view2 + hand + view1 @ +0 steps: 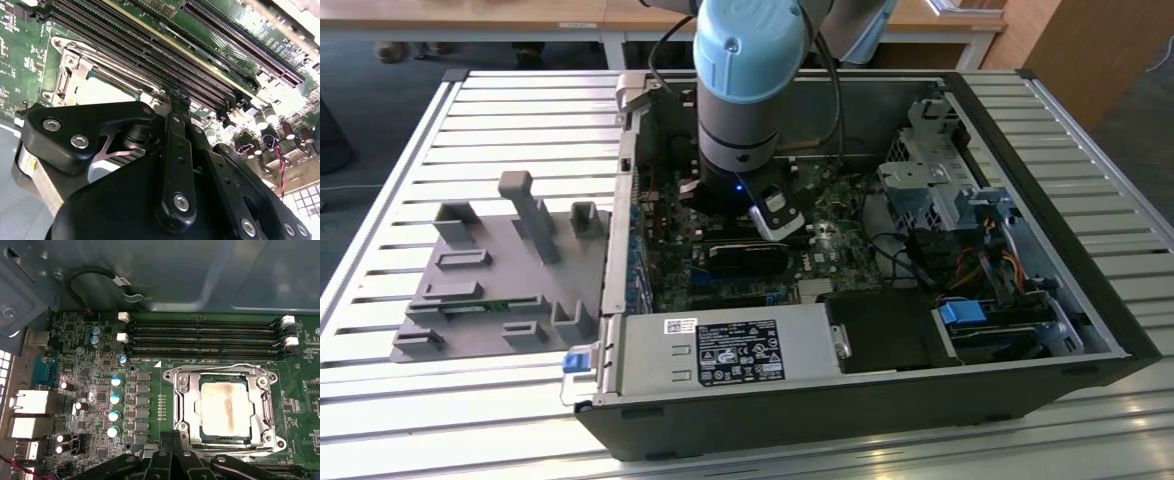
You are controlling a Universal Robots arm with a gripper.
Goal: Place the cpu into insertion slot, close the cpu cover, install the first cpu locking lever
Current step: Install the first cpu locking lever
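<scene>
One chip, the cpu (224, 410), already sits in the insertion slot (188, 416), and the cpu cover (265, 407) lies flat over it, framing the silver top. In the first wrist view the claw (172, 442) hovers at the cover's edge, fingertips pressed together with nothing between them (no lever pinched that I can see). In my judgement the locking lever is the step in hand; doing it well means pushing the thin wire rod (220, 366) sideways under its hook without scraping the memory slots (200, 337) beside it.
</scene>
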